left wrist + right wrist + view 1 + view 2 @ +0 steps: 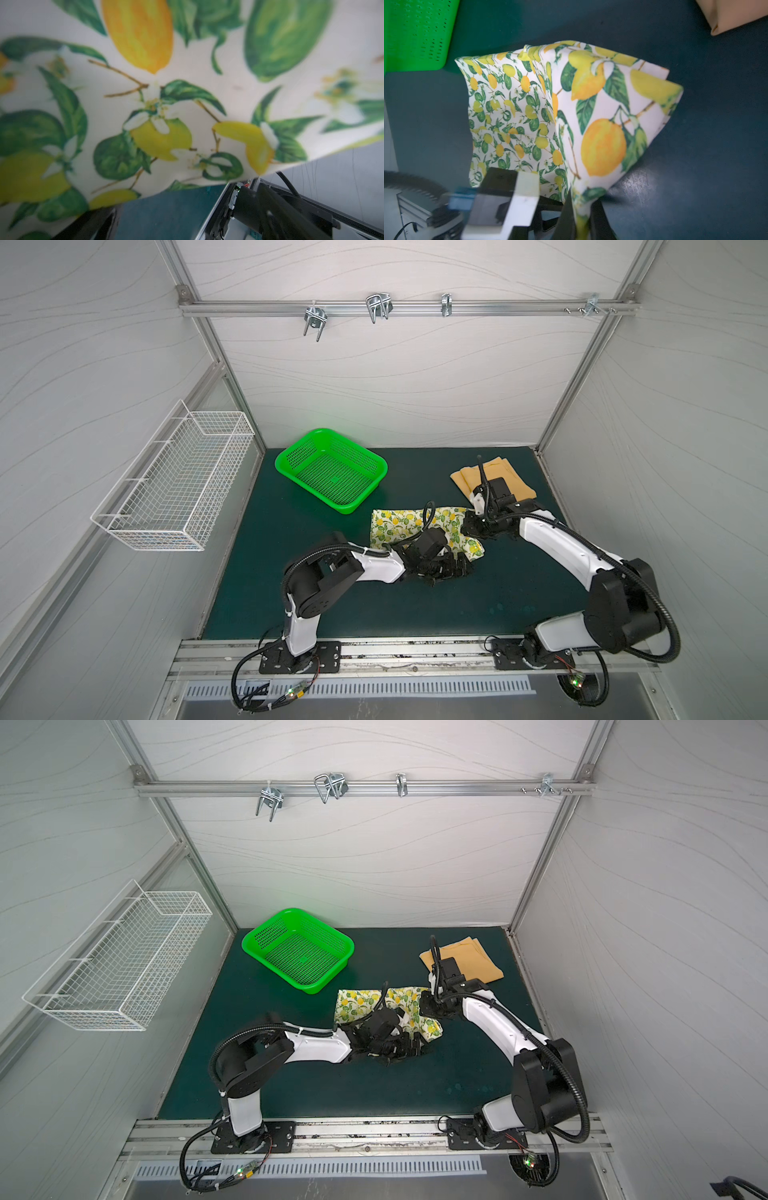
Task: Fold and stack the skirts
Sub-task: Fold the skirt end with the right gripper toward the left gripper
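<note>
Lemon skirt (512, 116) pinched by right end effector (581, 219); left end effector (451, 568) spread, dark and indistinct

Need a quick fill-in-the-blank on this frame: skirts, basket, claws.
1. The skirt pinched in the shut right claw is printed with ___.
2. Number of skirts inside the green basket: ___.
3. The folded mustard skirt lies on the ___ arm's side of the mat.
Missing words: lemons; zero; right.
</note>
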You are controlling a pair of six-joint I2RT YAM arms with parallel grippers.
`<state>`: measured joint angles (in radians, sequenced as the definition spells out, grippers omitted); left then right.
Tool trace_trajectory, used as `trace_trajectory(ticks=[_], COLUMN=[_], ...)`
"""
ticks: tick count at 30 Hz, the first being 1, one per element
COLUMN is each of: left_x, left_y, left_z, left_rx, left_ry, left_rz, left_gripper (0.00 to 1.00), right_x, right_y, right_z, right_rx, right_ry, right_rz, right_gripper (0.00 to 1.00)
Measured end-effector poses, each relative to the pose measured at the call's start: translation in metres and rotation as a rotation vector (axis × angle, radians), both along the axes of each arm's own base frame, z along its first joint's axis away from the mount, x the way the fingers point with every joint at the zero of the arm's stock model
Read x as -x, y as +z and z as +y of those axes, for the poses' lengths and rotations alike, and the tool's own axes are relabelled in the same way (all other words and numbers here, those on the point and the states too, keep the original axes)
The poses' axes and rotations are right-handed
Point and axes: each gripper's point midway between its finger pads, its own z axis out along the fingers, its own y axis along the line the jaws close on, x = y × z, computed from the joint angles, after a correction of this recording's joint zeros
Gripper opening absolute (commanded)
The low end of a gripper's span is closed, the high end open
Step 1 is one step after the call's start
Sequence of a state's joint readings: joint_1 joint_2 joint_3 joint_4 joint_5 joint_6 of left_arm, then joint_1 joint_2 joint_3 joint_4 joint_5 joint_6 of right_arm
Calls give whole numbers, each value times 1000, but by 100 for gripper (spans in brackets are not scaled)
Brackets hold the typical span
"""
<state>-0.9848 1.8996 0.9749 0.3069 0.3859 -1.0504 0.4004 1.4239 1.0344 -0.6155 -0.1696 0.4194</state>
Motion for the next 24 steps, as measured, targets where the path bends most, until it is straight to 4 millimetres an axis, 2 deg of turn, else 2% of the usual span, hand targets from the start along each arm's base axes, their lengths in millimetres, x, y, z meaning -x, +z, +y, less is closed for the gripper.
trace_trajectory(ticks=[5,7,9,14,17,19,21,24], left_x=[0,-2,-4,-20,-31,-37,-40,-39], left_y=[4,11,25,81,96,92,79,54], left_z=[1,5,10,36,53,63,70,70], left_rx=[-1,-5,3,69,76,62,27,-19], left_ry=[-2,2,3,45,78,96,103,91], left_rz=[0,-7,-26,-114,-154,-158,-144,-109], left_gripper=[99,99,99,99,99,99,99,99], right_x=[-6,-8,-9,-8,-8,-8,-8,-9], right_y=[13,14,12,5,3,3,4,7], right_z=[3,4,3,1,1,1,2,4], right_rx=[-5,1,8,27,31,30,26,16], right_ry=[14,23,28,39,39,39,40,44], right_rz=[-19,-19,-13,7,14,15,14,15], right_gripper=[0,0,0,0,0,0,0,0])
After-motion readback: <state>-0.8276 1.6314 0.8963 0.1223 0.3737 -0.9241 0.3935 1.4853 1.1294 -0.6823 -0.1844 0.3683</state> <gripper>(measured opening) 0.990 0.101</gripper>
